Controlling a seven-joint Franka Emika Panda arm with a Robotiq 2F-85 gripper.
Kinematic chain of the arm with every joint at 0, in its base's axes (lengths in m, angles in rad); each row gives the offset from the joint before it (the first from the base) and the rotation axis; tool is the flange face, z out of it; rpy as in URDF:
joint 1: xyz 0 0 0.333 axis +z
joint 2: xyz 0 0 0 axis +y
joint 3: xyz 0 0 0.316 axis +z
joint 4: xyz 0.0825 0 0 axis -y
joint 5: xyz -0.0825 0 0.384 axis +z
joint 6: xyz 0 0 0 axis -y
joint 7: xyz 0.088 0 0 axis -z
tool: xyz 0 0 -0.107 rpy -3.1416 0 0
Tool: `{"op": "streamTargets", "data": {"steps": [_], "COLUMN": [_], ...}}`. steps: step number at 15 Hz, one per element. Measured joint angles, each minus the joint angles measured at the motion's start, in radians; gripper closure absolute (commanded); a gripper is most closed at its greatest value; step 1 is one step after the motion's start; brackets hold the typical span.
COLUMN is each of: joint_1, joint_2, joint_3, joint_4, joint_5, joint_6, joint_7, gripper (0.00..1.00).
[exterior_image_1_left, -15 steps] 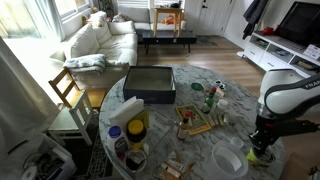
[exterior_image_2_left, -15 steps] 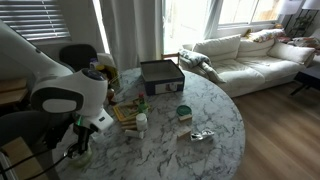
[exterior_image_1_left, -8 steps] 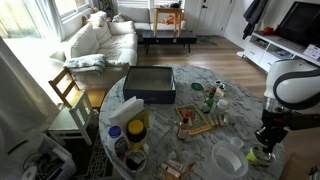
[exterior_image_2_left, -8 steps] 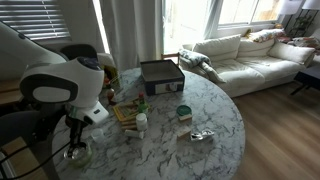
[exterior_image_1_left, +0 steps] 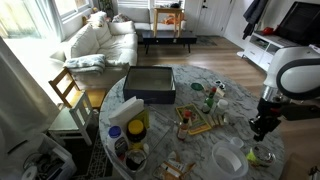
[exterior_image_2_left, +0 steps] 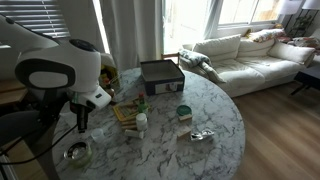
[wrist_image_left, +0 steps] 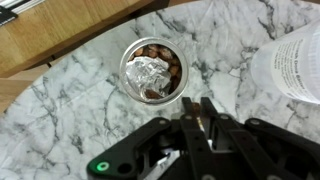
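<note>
My gripper hangs above the marble table, just beside and above a small glass bowl that holds crumpled foil and brown pieces. The fingers are closed to a thin gap, and a small brown bit seems to be pinched at their tips. In both exterior views the gripper is lifted clear of the bowl, which stands near the table's edge.
A translucent plastic tub stands close to the bowl. A dark flat box, a green bottle, a wooden tray with small items and jars crowd the round table. A wooden chair stands beside it.
The arm has risen: the gripper was down at the glass bowl one second ago and is now lifted above it. The bowl has stayed in place.
</note>
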State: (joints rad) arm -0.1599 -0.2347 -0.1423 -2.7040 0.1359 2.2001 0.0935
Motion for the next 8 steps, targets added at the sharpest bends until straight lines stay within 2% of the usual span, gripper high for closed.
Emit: {"op": "streamTargets", "data": {"steps": [8], "joint_1": [0.031], "joint_2": [0.107], "joint_3": [0.01], "joint_4": [0.001], "joint_5": [0.087], "joint_6": [0.242], "joint_7": [-0.006], "gripper": [0.97]}}
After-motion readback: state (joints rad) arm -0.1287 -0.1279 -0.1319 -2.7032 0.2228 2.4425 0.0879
